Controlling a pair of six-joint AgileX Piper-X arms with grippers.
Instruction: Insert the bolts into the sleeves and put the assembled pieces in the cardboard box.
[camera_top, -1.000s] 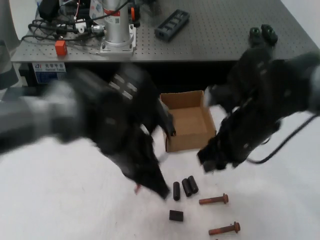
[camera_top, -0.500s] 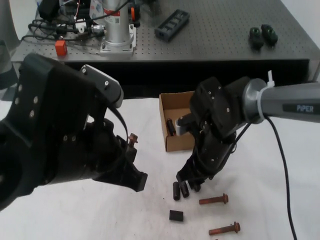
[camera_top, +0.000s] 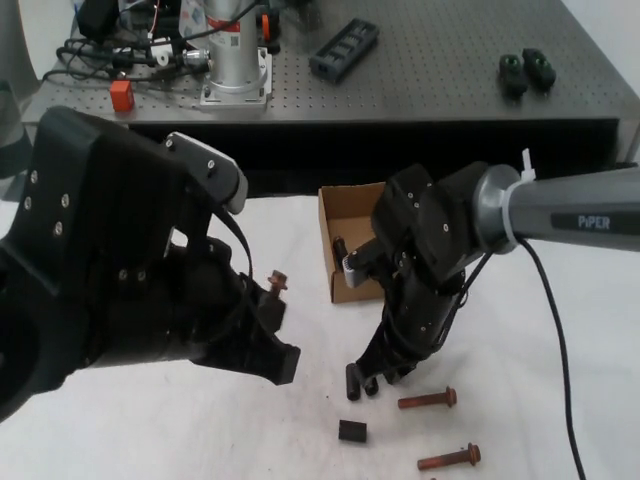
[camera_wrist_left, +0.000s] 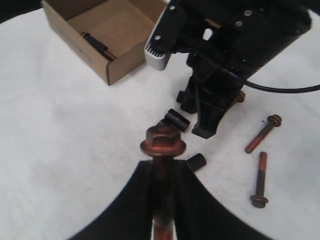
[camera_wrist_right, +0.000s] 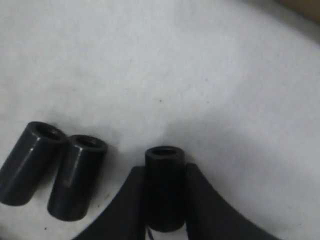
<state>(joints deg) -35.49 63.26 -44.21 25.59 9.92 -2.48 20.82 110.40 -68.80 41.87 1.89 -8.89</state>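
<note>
My left gripper (camera_wrist_left: 162, 172) is shut on a copper bolt (camera_wrist_left: 163, 143), which stands head up above the white cloth; the bolt (camera_top: 277, 282) also sticks out of that arm in the high view. My right gripper (camera_wrist_right: 165, 175) is down at the cloth, shut on a black sleeve (camera_wrist_right: 164, 187). Two more sleeves (camera_wrist_right: 79, 176) lie side by side right next to it. Another sleeve (camera_top: 351, 431) lies apart, nearer the front. Three loose bolts (camera_top: 428, 399) (camera_top: 449, 459) rest on the cloth beside the right gripper (camera_top: 376, 374). The cardboard box (camera_top: 345, 288) holds one assembled piece (camera_wrist_left: 97, 42).
Behind the cloth runs a perforated metal bench (camera_top: 440, 70) carrying a metal post, cables, a dark tray and two small black parts. The bulky left arm (camera_top: 120, 280) covers the left half of the cloth. Open cloth lies to the right of the bolts.
Both arms swung in from a blur. The right gripper dropped onto the sleeve group and shut on one. The left gripper's bolt drifted slightly right and down.
</note>
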